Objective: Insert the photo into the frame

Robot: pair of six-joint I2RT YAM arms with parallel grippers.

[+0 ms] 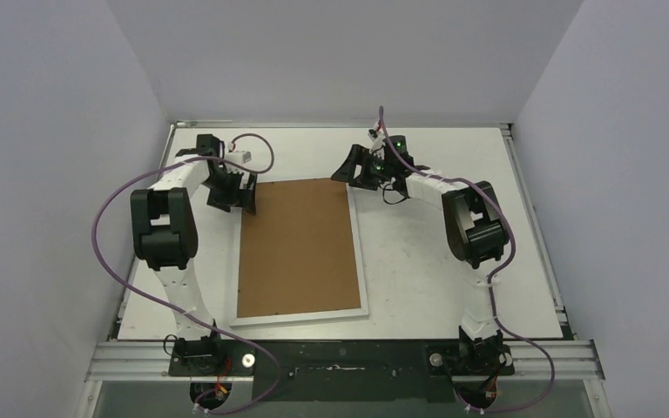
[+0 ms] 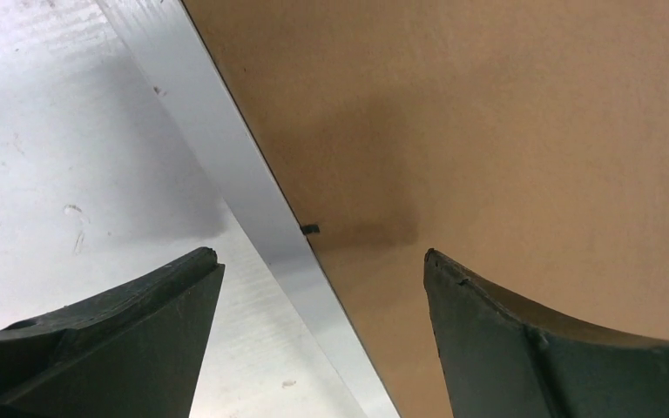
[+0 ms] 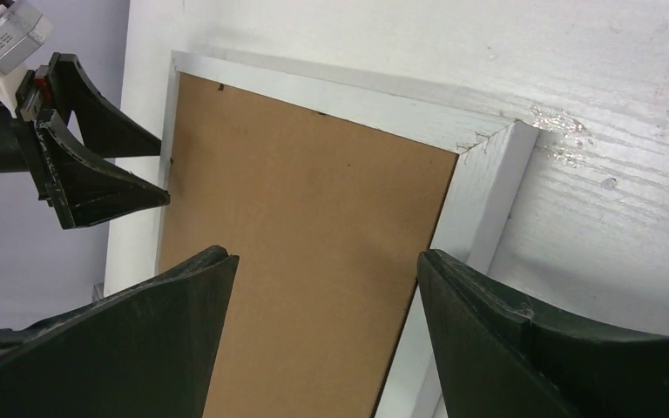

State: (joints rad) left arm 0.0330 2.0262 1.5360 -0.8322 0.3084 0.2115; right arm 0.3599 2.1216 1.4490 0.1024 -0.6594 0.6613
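We see the frame [image 1: 296, 252] lying with its brown back up on the tabletop [image 1: 435, 261], a little left of the centre. The left gripper [image 2: 320, 259] is at its far left corner and the right gripper [image 3: 324, 257] at its far right corner. Both have the fingers spread wide and hold nothing.

We see a flat white scuffed tabletop [image 1: 418, 279], pale grey walls [image 1: 331, 52] rising at nine, twelve and three o'clock, and a silver metal rail [image 1: 131, 359] at six o'clock.
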